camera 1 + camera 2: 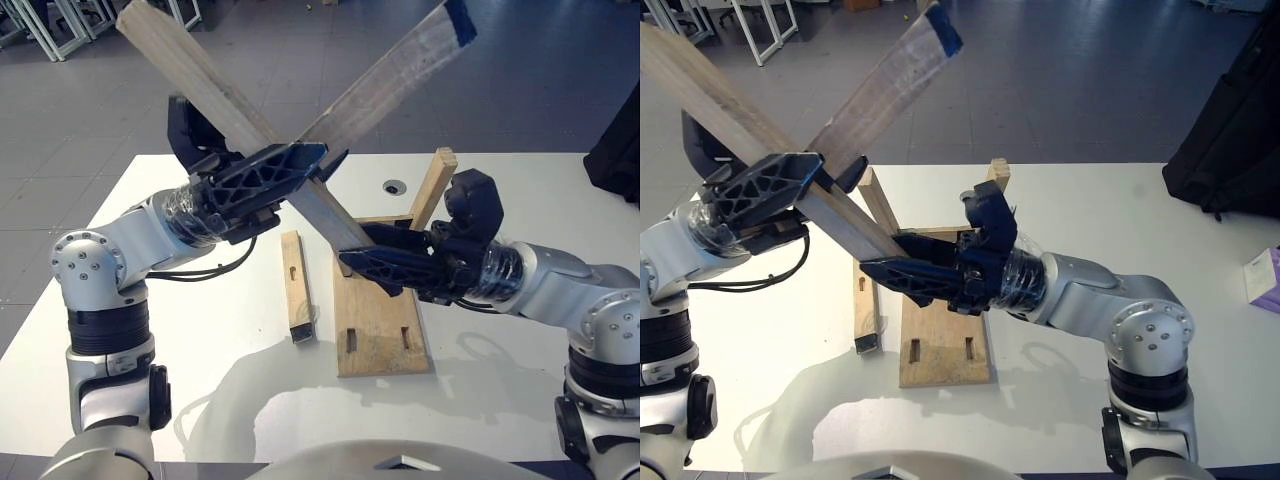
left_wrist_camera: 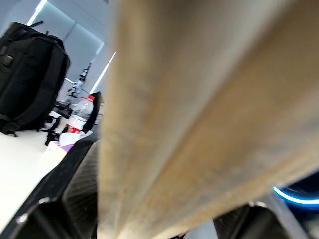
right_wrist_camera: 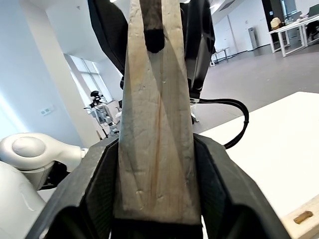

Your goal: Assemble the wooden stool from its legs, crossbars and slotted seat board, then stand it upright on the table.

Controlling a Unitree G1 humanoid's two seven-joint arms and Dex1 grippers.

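Observation:
Two long wooden planks cross in the air above the table. My left gripper (image 1: 318,160) is shut on the lower end of the plank with blue tape (image 1: 390,75), which slants up to the right. The bare plank (image 1: 200,70) runs from the upper left, past the left gripper, down into my right gripper (image 1: 350,258), which is shut on its lower end. The slotted seat board (image 1: 380,320) lies flat under the right gripper. A slotted leg (image 1: 297,285) lies to its left. Another wooden piece (image 1: 432,185) sticks out at the board's far edge.
The white table (image 1: 200,340) has a round hole (image 1: 395,186) near its far edge. A black bag (image 1: 1230,110) stands on the table's right side. Open floor lies beyond the table.

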